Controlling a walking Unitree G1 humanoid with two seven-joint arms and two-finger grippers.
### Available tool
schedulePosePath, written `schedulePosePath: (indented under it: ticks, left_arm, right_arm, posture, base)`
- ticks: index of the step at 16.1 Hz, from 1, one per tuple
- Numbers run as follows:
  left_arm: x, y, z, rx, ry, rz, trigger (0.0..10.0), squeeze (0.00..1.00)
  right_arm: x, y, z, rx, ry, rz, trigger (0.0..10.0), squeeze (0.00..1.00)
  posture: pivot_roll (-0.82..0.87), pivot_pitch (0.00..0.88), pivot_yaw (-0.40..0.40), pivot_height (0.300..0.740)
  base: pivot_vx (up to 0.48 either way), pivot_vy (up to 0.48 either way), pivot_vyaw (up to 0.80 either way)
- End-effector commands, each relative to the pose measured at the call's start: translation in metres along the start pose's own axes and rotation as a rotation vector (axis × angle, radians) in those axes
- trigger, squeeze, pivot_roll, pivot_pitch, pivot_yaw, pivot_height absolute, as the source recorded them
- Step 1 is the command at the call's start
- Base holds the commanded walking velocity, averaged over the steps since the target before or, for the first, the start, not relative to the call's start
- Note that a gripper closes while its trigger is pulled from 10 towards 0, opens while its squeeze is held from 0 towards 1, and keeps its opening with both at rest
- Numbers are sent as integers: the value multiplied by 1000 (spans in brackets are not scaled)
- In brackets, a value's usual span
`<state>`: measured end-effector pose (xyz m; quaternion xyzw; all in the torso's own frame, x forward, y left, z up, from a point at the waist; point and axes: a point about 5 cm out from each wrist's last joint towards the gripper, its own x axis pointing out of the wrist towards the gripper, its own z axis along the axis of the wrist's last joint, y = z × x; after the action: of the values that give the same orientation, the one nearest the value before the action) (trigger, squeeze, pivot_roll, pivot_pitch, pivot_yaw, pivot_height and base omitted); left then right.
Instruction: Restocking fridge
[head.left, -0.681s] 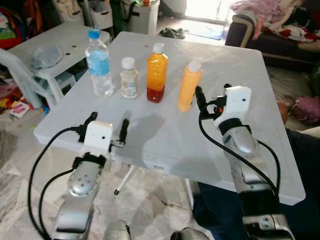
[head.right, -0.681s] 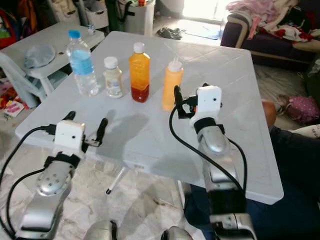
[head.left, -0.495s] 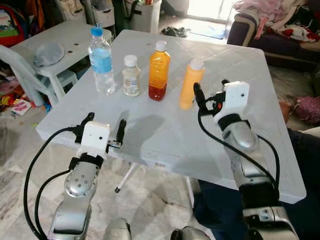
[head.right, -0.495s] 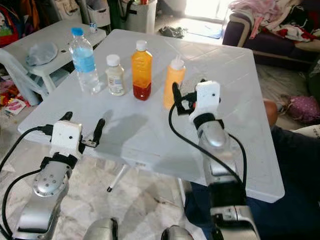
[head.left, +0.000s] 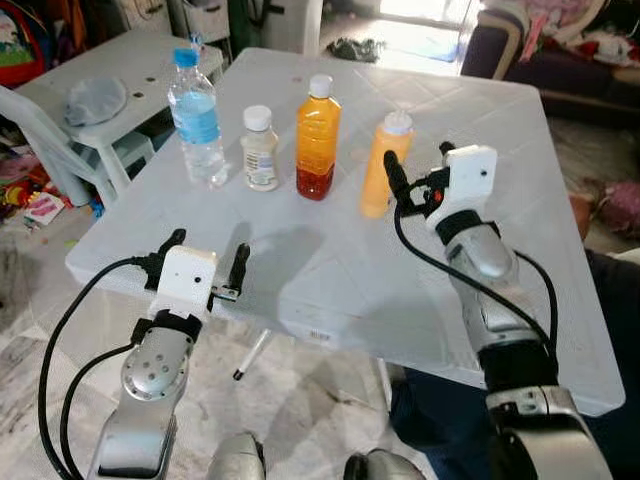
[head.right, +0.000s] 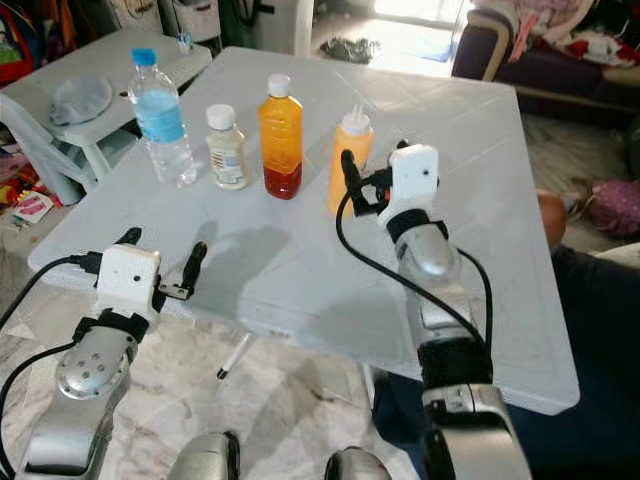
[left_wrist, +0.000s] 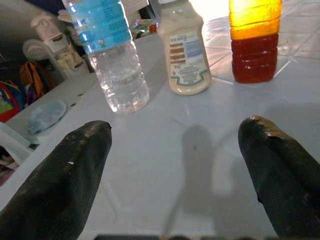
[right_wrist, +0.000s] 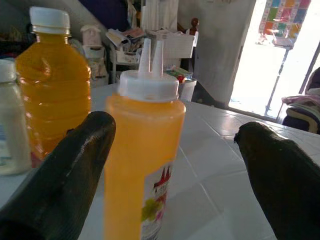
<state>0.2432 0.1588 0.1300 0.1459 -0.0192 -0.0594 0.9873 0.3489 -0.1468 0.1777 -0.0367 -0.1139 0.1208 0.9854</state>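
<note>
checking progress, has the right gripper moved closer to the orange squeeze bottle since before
Yes. The right gripper has closed in on the orange squeeze bottle, fingers open beside it.

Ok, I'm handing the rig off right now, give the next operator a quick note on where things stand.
Right gripper: jaws open, raised at the squeeze bottle of orange sauce, bottle between the jaws in the right wrist view, not gripped yet.
Left gripper: jaws open, holding nothing, low over the near edge of the white table.
Things: four items stand in a row on the table, from the robot's left: water bottle, small white bottle, orange juice bottle, then the squeeze bottle.
Done: nothing picked up so far.
Left: close on the squeeze bottle, carry it off, then the other three. No fridge in view.
</note>
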Motion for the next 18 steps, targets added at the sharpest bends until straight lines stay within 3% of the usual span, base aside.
schedulePosePath:
  ticks: [1,5,11,18]
  left_arm:
    - [-2,0,2,16,3,-11,10000,0]
    - [-5,5,2,27,12,-10,10000,0]
    - [-7,3,4,29,20,-13,10000,0]
    - [-8,4,3,33,30,-21,10000,0]
  right_arm:
    - [4,-4,4,2,-17,-2,10000,0]
    - [14,1,10,8,-40,72,10000,0]
    - [17,7,9,32,-40,148,10000,0]
    - [37,8,17,26,-45,217,10000,0]
  posture:
    - [199,128,-11,740]
    - [216,142,-3,740]
    - [220,151,0,740]
    - [230,160,4,740]
  base:
    - [0,0,0]
    - [0,0,0]
    - [0,0,0]
    - [0,0,0]
